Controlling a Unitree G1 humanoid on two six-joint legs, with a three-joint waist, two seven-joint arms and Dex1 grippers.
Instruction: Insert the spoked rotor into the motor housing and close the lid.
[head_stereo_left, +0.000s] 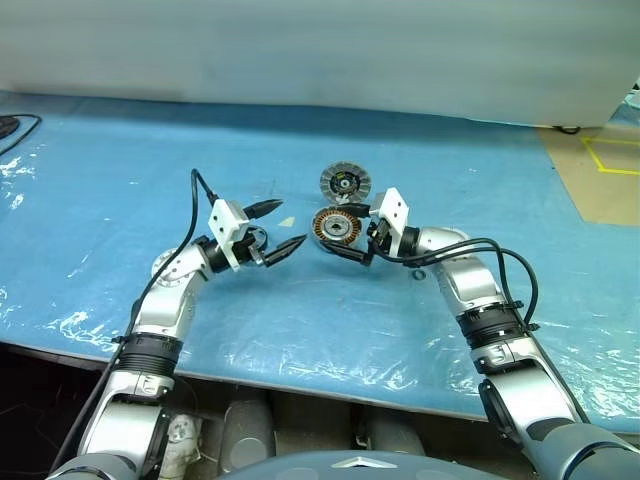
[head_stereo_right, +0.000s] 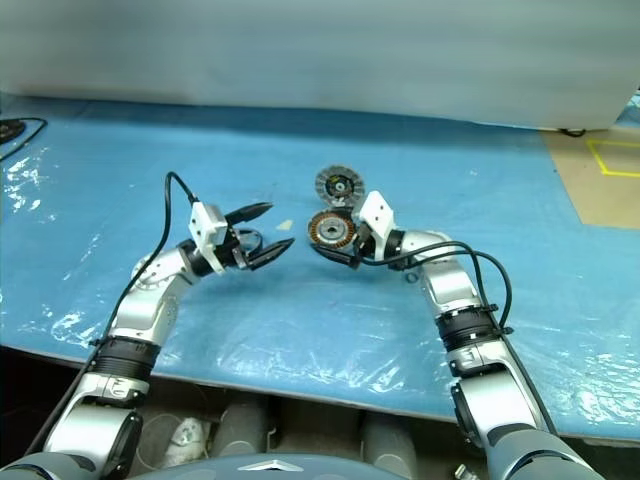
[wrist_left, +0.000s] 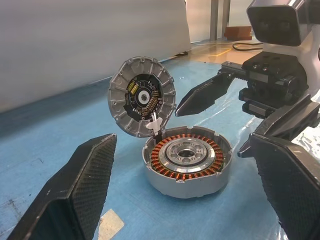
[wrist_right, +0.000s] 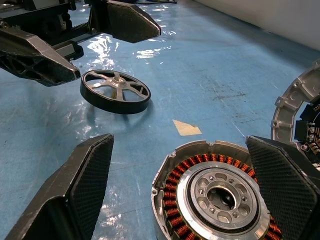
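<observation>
The motor housing (head_stereo_left: 335, 226) lies flat on the blue mat, its copper windings ringing a silver metal hub. At its far rim the lid (head_stereo_left: 345, 183) stands open and upright, inner side showing (wrist_left: 142, 96). My right gripper (head_stereo_left: 338, 231) is open, with one finger on each side of the housing (wrist_right: 215, 195) and nothing held. Further left, the spoked rotor (wrist_right: 116, 91), black-rimmed with a silver face, sits on the mat just under my left gripper (head_stereo_left: 290, 223). That gripper is open, points toward the housing and holds nothing.
Crinkled clear plastic covers the blue mat (head_stereo_left: 120, 200). A small tan tape scrap (wrist_right: 186, 127) lies between rotor and housing. A black cable (head_stereo_left: 15, 128) sits at the far left. The table's front edge (head_stereo_left: 300, 370) runs close below the arms.
</observation>
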